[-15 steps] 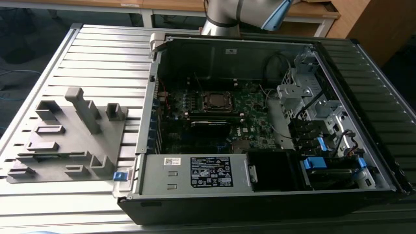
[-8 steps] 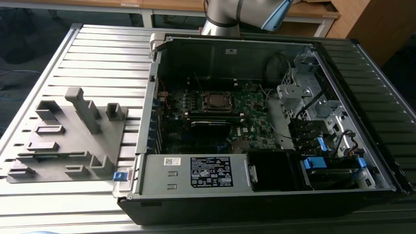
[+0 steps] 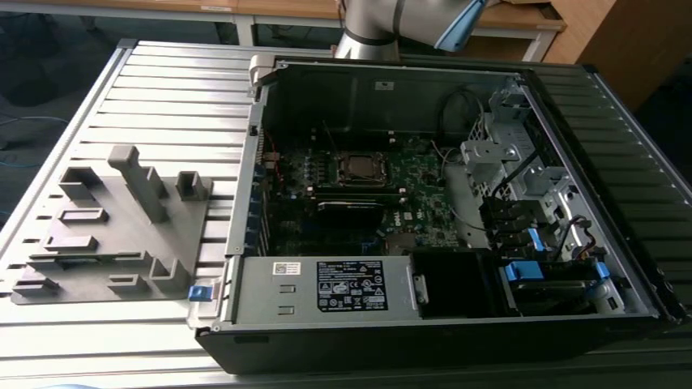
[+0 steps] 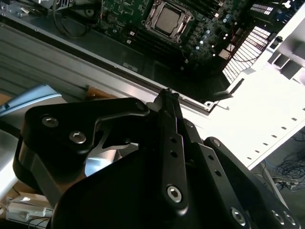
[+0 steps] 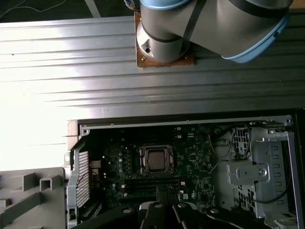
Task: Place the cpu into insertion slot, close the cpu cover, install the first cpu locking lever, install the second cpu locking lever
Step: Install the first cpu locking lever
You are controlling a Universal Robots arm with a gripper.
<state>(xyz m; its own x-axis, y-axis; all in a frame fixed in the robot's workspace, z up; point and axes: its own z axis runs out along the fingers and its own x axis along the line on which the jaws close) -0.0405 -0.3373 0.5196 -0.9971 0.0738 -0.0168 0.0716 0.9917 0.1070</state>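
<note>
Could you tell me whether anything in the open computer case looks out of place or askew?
Nothing stands out. The cpu lies square, with the cpu cover apparently flat around it; whether it is latched I cannot tell. The gripper hangs shut above the case, holding nothing.

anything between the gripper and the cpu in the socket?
Nothing visible. In the first wrist view the gripper, fingers shut, hangs over the open case, and the cpu lies exposed on the motherboard. No cable or bracket crosses the gap between them.
</note>
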